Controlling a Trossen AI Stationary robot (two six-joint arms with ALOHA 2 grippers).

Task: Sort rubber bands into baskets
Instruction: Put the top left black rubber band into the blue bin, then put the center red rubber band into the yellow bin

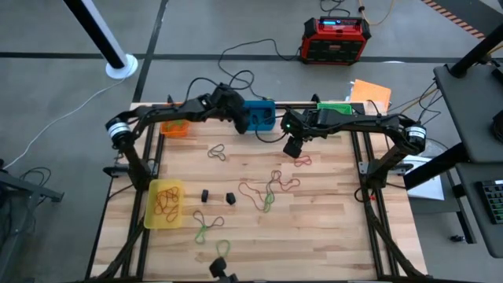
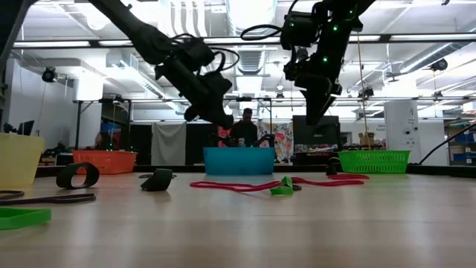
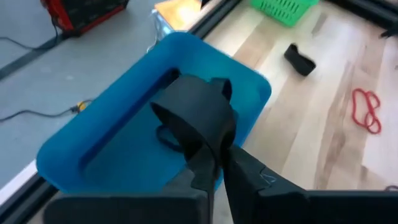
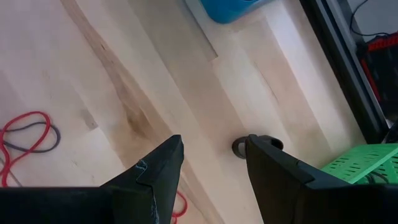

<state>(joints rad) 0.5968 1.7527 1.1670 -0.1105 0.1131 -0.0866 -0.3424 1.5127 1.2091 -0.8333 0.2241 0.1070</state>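
Observation:
My left gripper (image 3: 217, 168) is shut on a wide black rubber band (image 3: 196, 115) over the blue basket (image 3: 112, 137), which stands at the table's far edge (image 1: 259, 115). My right gripper (image 4: 211, 149) (image 1: 293, 149) is open and empty above the table, right of the blue basket. A small black band (image 4: 239, 147) lies on the wood below it. The orange basket (image 1: 175, 127) and green basket (image 1: 334, 108) stand at the far edge. The yellow basket (image 1: 164, 204) stands at the near left, with bands in it. My left gripper pinches the black band's near end (image 3: 208, 155) between its two fingers, several layers bunched together. The fingers slant down toward the table's far side. The band stands out beyond the fingertips as a folded loop, lifted clear above the blue basket's inside.
Red, green and tan bands (image 1: 267, 189) lie tangled mid-table, with more bands (image 1: 217, 152) and green bands (image 1: 206, 228) elsewhere. Two black bands (image 1: 204, 195) lie by the yellow basket. A red-and-black power box (image 1: 336, 39) sits on the floor beyond. A person (image 2: 245, 126) stands in the room behind.

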